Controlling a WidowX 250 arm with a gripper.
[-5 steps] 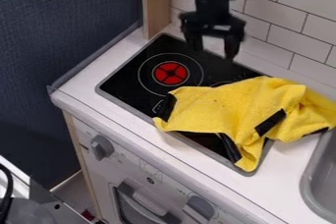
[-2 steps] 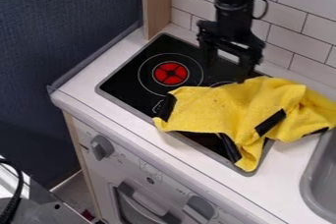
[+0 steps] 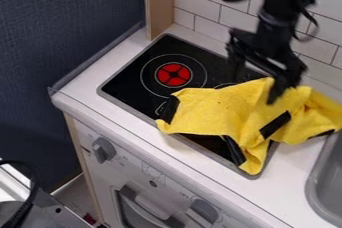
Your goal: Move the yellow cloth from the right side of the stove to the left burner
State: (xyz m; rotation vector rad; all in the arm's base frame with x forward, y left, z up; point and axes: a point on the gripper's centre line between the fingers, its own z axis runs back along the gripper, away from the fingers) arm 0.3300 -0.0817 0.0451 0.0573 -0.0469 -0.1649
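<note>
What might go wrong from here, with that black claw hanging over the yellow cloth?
The open gripper might pinch only a loose fold of the cloth, which lies rumpled, and lose it. If pushed right, the cloth could slip into the sink, since one end lies close to it. If pushed left, it might cover the red burner.

Soft, fairly bright light fell from above on the pale bench [image 3: 294,172] and the white tiles [image 3: 220,24], while the blue wall [image 3: 67,22] was dim and sank into deep shade lower down. A faint, soft-edged shadow lay below the front edge of the yellow cloth [image 3: 214,112], and glare whitened the metallic panel [image 3: 15,184] at lower left. Blur softened the outline of the dark gripper [image 3: 254,83].
</note>
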